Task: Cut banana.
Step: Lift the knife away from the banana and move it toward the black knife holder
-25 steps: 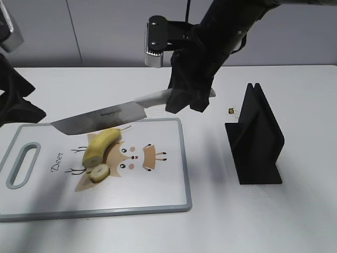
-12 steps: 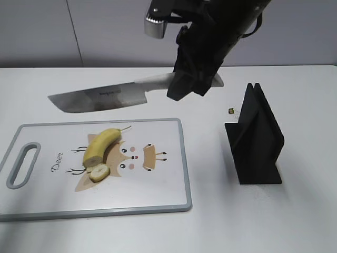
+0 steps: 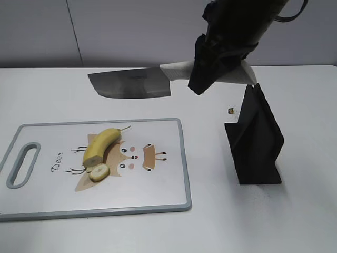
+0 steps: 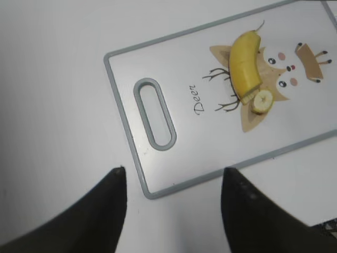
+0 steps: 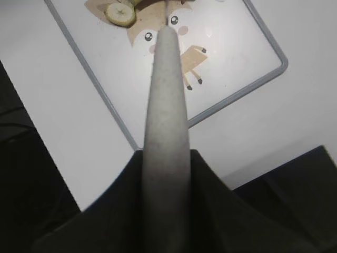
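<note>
We are looking at the banana (image 3: pixel 101 144) lying on the cutting board (image 3: pixel 158 195), curved across the printed deer picture, with one cut slice (image 3: pixel 99 172) resting just beside its lower end at about 6 o'clock from it. Our right gripper (image 3: pixel 210 74) is gripping the pale handle of the knife (image 3: pixel 131 83), its jaws closed around it, and the blade is hanging in the air above the table at about 12 o'clock from the board, well apart from the fruit. In the right wrist view the handle (image 5: pixel 167 105) is running straight up between the fingers. The black knife stand (image 3: pixel 255 139) is sitting at 3 o'clock from the board. Our left gripper (image 4: pixel 174 179) is held up clear of the board, off beyond its handle end, with its jaws standing open, holding nothing.
</note>
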### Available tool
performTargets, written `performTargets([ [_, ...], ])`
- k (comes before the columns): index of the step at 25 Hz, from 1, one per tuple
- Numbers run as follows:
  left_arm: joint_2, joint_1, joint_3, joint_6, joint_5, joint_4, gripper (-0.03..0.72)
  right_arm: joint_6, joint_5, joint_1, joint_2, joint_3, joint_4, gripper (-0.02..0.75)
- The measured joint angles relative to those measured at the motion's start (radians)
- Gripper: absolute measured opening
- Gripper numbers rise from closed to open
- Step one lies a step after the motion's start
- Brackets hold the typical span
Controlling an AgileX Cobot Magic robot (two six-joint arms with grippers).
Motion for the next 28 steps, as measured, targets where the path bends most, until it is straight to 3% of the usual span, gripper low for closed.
performTargets([
  [3, -0.056, -0.024, 0.033, -0.019, 0.017, 0.006, 0.555, 0.077, 0.01, 0.0, -0.017, 0.015, 0.001, 0.163],
  [9, -0.248, -0.149, 0.12, -0.043, 0.002, 0.056, 0.554, 0.148, -0.093, 0.0, -0.111, 0.177, 0.006, 0.163],
  [16, -0.523, -0.156, 0.236, -0.197, -0.018, 0.205, 0.554, 0.313, -0.31, 0.0, -0.306, 0.412, -0.016, 0.163],
  [21, -0.681, -0.156, 0.354, -0.257, -0.019, 0.247, 0.552, 0.514, -0.412, 0.0, -0.455, 0.51, -0.114, 0.163],
  [28, -0.854, -0.156, 0.448, -0.286, -0.015, 0.25, 0.552, 0.801, -0.429, 0.0, -0.613, 0.596, -0.347, 0.163],
])
